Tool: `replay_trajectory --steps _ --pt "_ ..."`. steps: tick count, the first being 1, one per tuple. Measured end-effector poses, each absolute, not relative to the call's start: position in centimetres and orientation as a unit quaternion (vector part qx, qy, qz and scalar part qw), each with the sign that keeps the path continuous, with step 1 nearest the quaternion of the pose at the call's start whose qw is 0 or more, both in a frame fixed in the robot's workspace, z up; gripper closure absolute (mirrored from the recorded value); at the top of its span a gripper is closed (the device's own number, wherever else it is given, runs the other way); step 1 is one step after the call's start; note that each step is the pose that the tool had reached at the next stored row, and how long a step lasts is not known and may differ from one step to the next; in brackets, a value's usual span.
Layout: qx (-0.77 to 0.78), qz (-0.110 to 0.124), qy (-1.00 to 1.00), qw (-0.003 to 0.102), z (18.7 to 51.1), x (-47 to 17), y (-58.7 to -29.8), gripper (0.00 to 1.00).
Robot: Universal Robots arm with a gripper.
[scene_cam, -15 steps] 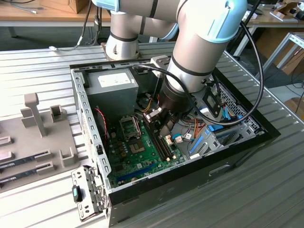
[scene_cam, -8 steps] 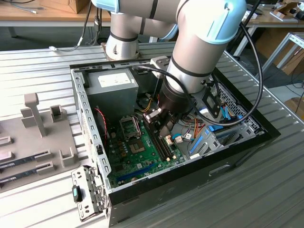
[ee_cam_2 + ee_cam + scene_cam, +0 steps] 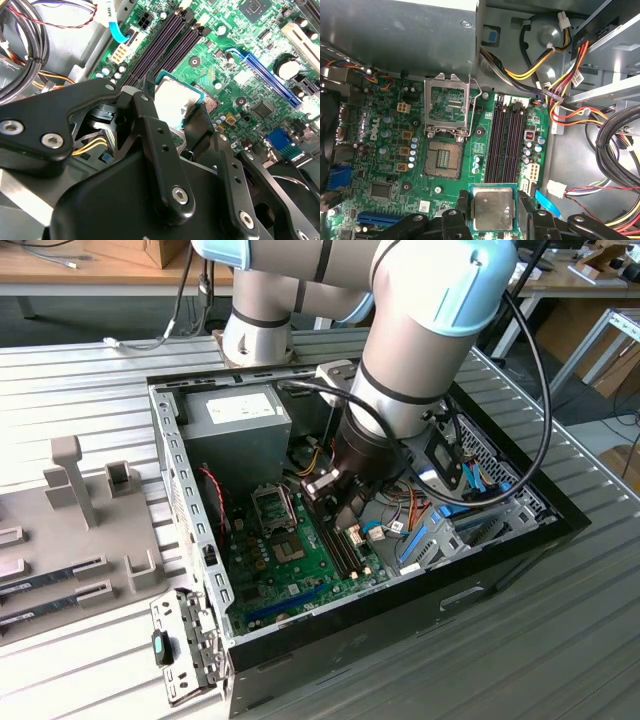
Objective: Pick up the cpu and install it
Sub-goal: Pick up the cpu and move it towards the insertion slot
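**Cpu gripped above the board, socket open**

Nearest on the ribbed table (image 3: pixel 560 640) stands the open computer case (image 3: pixel 400 635). A loose metal bracket (image 3: pixel 185 650) lies just beside its near corner at the exterior view's left, and a grey tray (image 3: pixel 70 530) lies farther left. Inside the case lies the green motherboard (image 3: pixel 385 165).

The gripper (image 3: pixel 492 207) is clamped on the cpu (image 3: pixel 492 210). In the first wrist view its black fingers (image 3: pixel 462 206) press two opposite edges, with the chip's metal top toward the camera. The cpu hangs over the board at the end of the black memory slots (image 3: pixel 505 142), to the exterior view's right of the socket (image 3: pixel 442 159) and apart from it.

The socket is bare, and its retaining frame (image 3: pixel 447 107) is tipped up on the far side. Beyond it sits the grey power supply (image 3: pixel 235 415). The arm (image 3: pixel 420 330) reaches down from the far side.
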State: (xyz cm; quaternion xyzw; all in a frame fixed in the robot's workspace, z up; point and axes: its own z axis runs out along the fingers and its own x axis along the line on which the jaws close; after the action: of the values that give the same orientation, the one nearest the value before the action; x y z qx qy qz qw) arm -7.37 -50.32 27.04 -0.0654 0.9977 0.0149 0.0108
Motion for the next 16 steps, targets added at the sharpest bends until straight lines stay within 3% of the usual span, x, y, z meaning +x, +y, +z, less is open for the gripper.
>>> replay_trajectory --steps 16 --pt "-0.065 0.015 0.998 0.011 26.7 -7.36 -50.32 0.53"
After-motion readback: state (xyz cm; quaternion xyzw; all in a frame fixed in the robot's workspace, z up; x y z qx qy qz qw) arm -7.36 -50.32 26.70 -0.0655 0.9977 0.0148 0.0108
